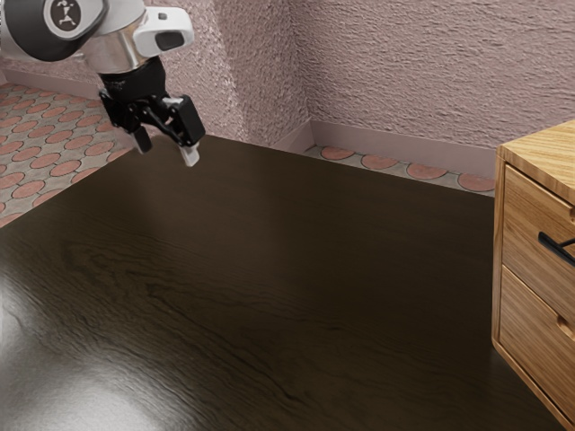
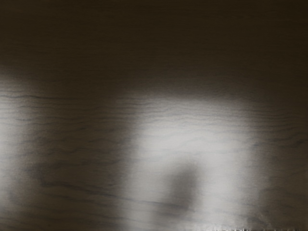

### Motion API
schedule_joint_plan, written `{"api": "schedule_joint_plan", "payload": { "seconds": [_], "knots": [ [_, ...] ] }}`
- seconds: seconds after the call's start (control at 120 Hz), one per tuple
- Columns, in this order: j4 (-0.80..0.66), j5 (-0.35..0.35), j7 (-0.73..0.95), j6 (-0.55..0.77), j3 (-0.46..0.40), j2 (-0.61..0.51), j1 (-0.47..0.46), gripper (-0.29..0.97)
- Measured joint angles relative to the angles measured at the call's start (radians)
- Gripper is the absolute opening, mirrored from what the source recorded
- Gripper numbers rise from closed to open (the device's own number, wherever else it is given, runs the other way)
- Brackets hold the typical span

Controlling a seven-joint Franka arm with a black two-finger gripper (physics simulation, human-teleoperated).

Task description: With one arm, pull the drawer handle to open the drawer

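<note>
A light wooden cabinet [image 1: 539, 287] stands at the exterior view's right edge, with an upper drawer [image 1: 537, 235] and a lower drawer [image 1: 535, 332]. A black bar handle [image 1: 555, 248] sticks out from the upper drawer's front, which looks flush with the cabinet. My gripper [image 1: 166, 148] hangs at the exterior view's upper left, well above the dark table and far from the cabinet. Its two fingers [image 1: 189, 154] stand apart, open, with nothing between them. In the wrist view I see the dark wood tabletop [image 2: 154, 72] with pale reflections.
The dark wooden table [image 1: 252, 287] stretches wide between my hand and the cabinet. Pink rough walls [image 1: 404, 63] meet in a corner behind it, above a floor of red round tiles [image 1: 45, 144].
</note>
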Motion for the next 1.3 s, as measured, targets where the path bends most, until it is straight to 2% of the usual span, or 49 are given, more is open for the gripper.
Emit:
{"api": "schedule_joint_plan", "payload": {
  "seconds": [0.208, 0.283, 0.35, 0.433, 0.525, 0.617, 0.783, 0.85, 0.9, 0.925, 0.992, 1.042, 1.217, 1.3],
  "knots": [
    [0.000, -0.010, 0.010, -0.003, 0.005, -0.001, 0.022, 0.66],
    [0.065, -0.019, 0.013, -0.007, -0.004, -0.048, 0.037, 0.66],
    [0.090, -0.043, 0.012, -0.007, -0.096, -0.085, 0.134, 0.66],
    [0.096, -0.061, -0.029, -0.007, -0.256, -0.079, 0.278, 0.66],
    [0.092, -0.071, -0.138, -0.007, -0.383, -0.051, 0.337, 0.66],
    [0.094, -0.076, -0.256, -0.005, -0.426, -0.016, 0.279, 0.66],
    [0.088, -0.090, -0.431, 0.024, -0.475, -0.011, -0.026, 0.66],
    [0.006, -0.121, -0.490, 0.066, -0.477, -0.057, -0.118, 0.66],
    [-0.107, -0.147, -0.530, 0.109, -0.472, -0.139, -0.168, 0.66],
    [-0.160, -0.161, -0.550, 0.134, -0.469, -0.177, -0.166, 0.65],
    [-0.237, -0.196, -0.611, 0.192, -0.468, -0.226, -0.048, 0.65],
    [-0.258, -0.209, -0.668, 0.226, -0.489, -0.233, -0.005, 0.66],
    [-0.302, -0.231, -0.849, 0.328, -0.571, -0.216, -0.003, 0.66],
    [-0.303, -0.240, -0.925, 0.359, -0.584, -0.203, 0.001, 0.66]
  ]
}}
